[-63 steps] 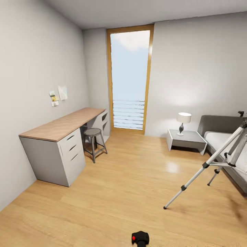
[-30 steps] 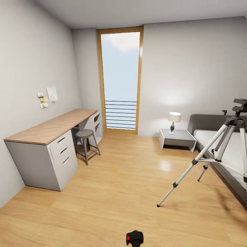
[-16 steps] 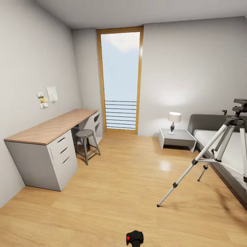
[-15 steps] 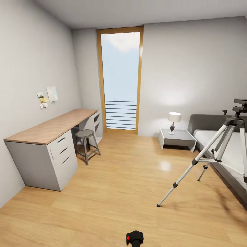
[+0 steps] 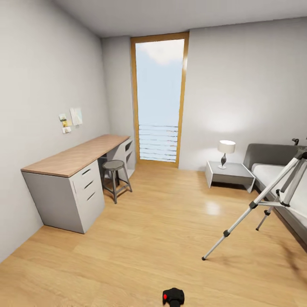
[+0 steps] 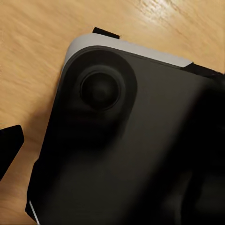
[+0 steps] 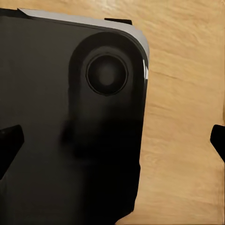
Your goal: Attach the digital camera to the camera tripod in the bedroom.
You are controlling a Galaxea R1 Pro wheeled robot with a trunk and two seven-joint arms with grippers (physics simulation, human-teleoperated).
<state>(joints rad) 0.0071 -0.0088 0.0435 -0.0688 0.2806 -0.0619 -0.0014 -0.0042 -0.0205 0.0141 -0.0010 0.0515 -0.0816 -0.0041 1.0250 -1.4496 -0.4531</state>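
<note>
On the floor at the head view's lower edge, the digital camera (image 5: 173, 296) is lying ungrasped. The whole view is shifting versus 0.5 s ago: camera tripod (image 5: 273, 198) is sliding toward the right edge, its head now cropped, so the robot is turning, not approaching yet. End effector states: both open.

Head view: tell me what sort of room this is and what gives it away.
Most likely a bedroom. A bed with a grey headboard stands at the right, a low grey nightstand beside it carries a white-shaded lamp, and a wood-topped grey desk lines the left wall near a tall wood-framed window.
</note>
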